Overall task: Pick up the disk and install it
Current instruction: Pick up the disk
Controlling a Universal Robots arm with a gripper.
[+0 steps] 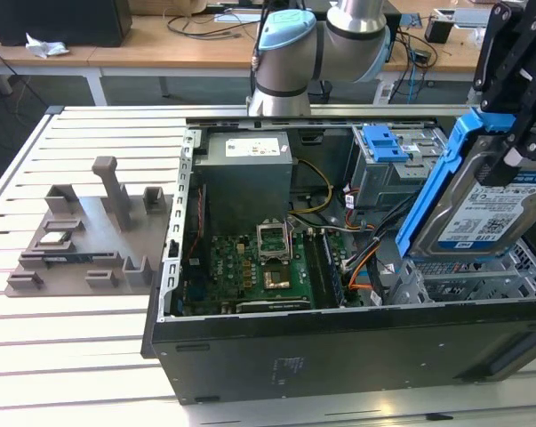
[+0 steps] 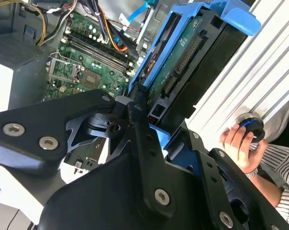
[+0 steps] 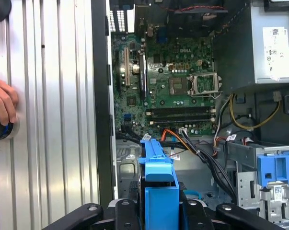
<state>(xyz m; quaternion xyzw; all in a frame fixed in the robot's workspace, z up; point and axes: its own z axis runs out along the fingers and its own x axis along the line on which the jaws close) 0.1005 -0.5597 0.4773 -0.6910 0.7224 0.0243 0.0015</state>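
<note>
While pincer (image 1: 515, 153) clamps disk (image 1: 485, 213) over open case (image 1: 339, 342), cables (image 1: 365, 260) and blue latch (image 1: 383, 142) lie near

Slatted metal counter (image 1: 72, 356) is carrying an open PC case (image 1: 339, 360), which is lying on its side directly below the fingers (image 1: 492, 165) w/ its open side facing up at them. A grey fixture plate (image 1: 81, 242) w/ posts & blocks is sitting flat on the slats, well apart from the fingers, past the case end farthest from them. In the first wrist view a round black & blue knob (image 3: 0, 130) is resting on bare slats outside the case wall, off to one side of the fingers, & a person's hand (image 3: 1, 105) is gripping it.
</note>
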